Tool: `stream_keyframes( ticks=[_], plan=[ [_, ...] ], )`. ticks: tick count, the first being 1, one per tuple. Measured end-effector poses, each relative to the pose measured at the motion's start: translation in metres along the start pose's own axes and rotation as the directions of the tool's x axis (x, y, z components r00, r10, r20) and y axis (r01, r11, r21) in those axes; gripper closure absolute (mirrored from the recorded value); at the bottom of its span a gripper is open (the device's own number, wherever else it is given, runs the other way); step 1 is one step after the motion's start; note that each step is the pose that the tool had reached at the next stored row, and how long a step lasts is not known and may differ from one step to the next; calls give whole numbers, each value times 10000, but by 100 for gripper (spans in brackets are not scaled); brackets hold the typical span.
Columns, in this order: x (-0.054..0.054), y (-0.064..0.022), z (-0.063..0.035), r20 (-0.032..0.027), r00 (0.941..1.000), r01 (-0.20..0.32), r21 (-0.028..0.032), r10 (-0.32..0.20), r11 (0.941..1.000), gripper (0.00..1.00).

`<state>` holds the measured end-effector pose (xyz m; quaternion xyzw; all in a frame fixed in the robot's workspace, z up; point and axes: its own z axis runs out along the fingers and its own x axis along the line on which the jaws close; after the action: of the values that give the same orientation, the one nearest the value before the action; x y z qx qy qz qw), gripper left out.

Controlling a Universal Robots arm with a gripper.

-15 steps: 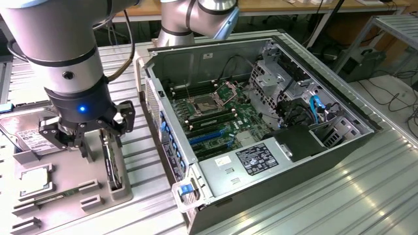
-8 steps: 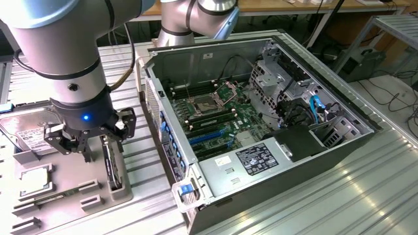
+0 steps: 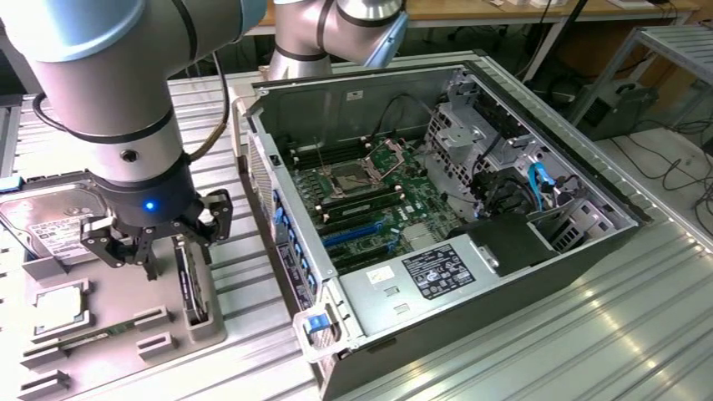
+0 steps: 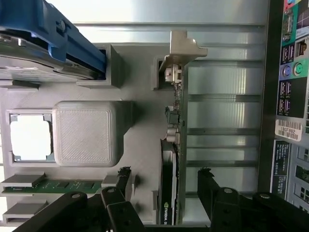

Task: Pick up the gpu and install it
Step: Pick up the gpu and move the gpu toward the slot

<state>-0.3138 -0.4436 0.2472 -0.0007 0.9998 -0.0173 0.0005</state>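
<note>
Above the grey holder [image 3: 217, 334], the end effector [image 3: 156, 259], fingers apart, straddles the edge-standing gpu [image 4: 169, 203]. Pick-up stage, card ungrasped; closing likely demands centring on its thin edge.

Ribbed metal table [image 3: 624, 334]: tray [image 3: 212, 330], computer case [image 3: 502, 330]

Claw [image 3: 164, 241]: jaws spread wide, just above the gpu [image 3: 197, 288], at 8 o'clock in the exterior view.
Gpu: on edge in the grey holder [image 3: 209, 336].
Hard drive [image 3: 50, 221]: 9 o'clock of the claw.
Computer case [image 3: 263, 167]: open, on the table [image 3: 624, 334], 3 o'clock of the holder.
</note>
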Motion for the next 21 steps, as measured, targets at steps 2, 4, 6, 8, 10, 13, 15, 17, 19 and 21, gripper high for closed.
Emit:
stream_keyframes(
  ticks=[2, 4, 6, 8, 10, 13, 15, 17, 19, 21],
  plan=[
    [1, 1, 36, -3, 9999, -103, 6, 103, 9999, 34],
    [1, 3, 69, -5, 9999, -136, 9, 136, 9999, 34],
    [1, 4, 108, -5, 9999, -138, 27, 138, 9999, 34],
    [2, 11, 145, -4, 9999, -140, 98, 140, 9999, 34],
    [1, 19, 175, -3, 9999, -139, 180, 139, 9997, 34],
    [0, 32, 214, -6, 9999, -138, 250, 138, 9996, 34],
    [1, 35, 247, -14, 9999, -138, 268, 138, 9995, 34],
    [1, 35, 247, -15, 9999, -138, 275, 138, 9995, 34],
    [1, 37, 247, -14, 9999, -139, 276, 140, 9995, 34],
    [1, 66, 246, -14, 9999, -158, 330, 159, 9993, 34]
  ],
)
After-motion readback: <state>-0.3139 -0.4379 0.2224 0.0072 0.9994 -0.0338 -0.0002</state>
